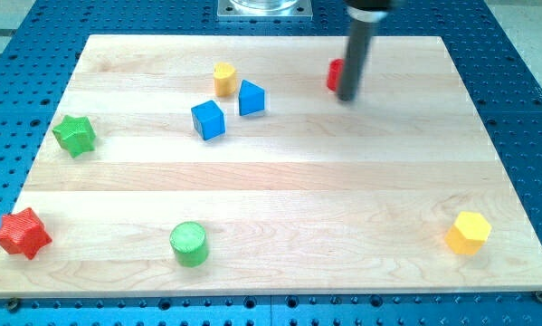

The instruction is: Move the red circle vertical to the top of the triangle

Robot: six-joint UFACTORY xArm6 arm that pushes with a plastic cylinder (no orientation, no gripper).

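Observation:
A red block, the red circle as far as its shape shows, sits near the view's top, right of centre, mostly hidden behind my rod. My tip rests on the board just to the right of and below it, touching or nearly touching it. The blue triangle lies to the left of the red block, a little lower in the view. A blue cube sits down-left of the triangle.
A yellow block stands up-left of the triangle. A green star is at the left edge, a red star at the bottom left, a green circle at the bottom, and a yellow hexagon at the bottom right.

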